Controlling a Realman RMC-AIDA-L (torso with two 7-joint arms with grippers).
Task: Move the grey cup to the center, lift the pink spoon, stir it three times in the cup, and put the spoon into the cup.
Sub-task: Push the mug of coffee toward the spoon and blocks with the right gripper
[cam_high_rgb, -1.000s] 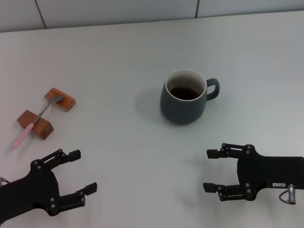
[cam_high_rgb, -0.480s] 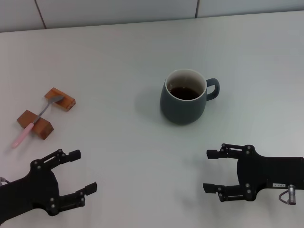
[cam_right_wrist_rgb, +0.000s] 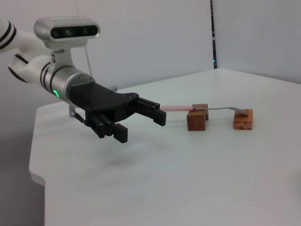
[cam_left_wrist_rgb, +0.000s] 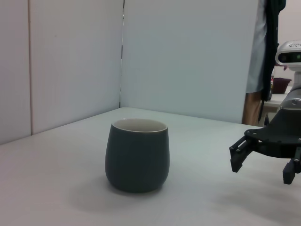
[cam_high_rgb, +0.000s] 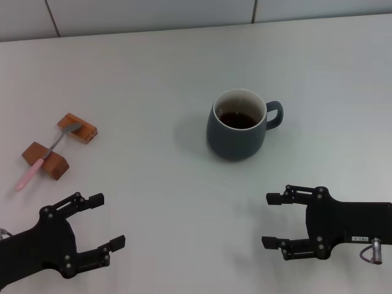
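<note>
At the bottom left of the head view the left gripper hangs just over the white table, its black jaws spread wide and holding nothing. At the bottom right the right gripper sits the same way, jaws wide apart and empty; a small white label on its body is too small to read.

Above the left gripper, at the left edge, the spoon lies across two brown wooden blocks, bridging them. Its pale pink handle sticks out past the nearer block toward the lower left, and its grey metal stem runs up to the bowl resting on the farther block. In the right wrist view the spoon shows side-on at centre right, spanning both blocks behind the left gripper.

Farther up, just right of centre in the head view, stands the cup: a rounded dark grey-blue mug, upright, white inside, with dark liquid in it and a loop handle pointing right. It is well apart from the spoon and both grippers. The left wrist view shows the cup at centre, with no writing on the side facing that camera, and the right gripper at the right edge.
</note>
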